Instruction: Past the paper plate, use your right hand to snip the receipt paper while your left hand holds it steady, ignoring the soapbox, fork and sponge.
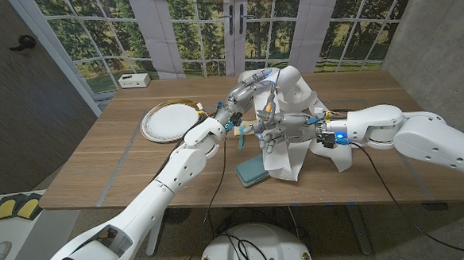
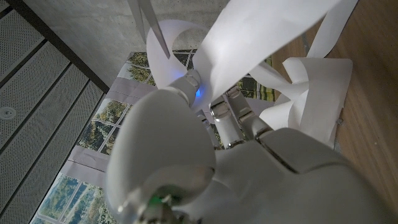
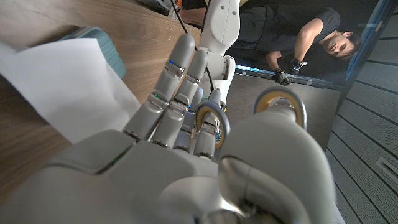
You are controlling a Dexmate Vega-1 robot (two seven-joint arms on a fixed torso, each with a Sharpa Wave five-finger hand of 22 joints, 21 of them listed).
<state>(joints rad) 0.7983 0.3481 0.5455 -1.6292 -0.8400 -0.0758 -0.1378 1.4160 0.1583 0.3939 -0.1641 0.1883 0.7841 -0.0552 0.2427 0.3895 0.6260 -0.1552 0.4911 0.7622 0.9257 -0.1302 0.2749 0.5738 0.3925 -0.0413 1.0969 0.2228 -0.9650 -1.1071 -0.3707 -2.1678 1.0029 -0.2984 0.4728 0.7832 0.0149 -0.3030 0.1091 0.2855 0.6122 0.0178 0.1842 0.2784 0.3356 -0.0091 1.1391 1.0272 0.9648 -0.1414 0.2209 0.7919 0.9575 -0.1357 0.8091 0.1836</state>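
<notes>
The paper plate (image 1: 168, 121) lies on the wooden tabletop (image 1: 98, 165), well to the left of the receipt paper (image 1: 296, 146). My left robot hand (image 1: 242, 97) is raised just right of the plate, its fingers closed on the upper part of the receipt paper, which curls up toward the roll-like heap behind it. Below that robot hand, the paper hangs down and spreads in loose white folds over the tabletop, its lower end touching a teal soapbox (image 1: 252, 171) on the near side. My right robot hand (image 1: 276, 132) is at the paper's middle, holding scissors (image 3: 249, 118); in the right wrist view my fingers (image 3: 177, 87) go through their grey loops. A person (image 3: 298, 37) shows beyond the tabletop.
</notes>
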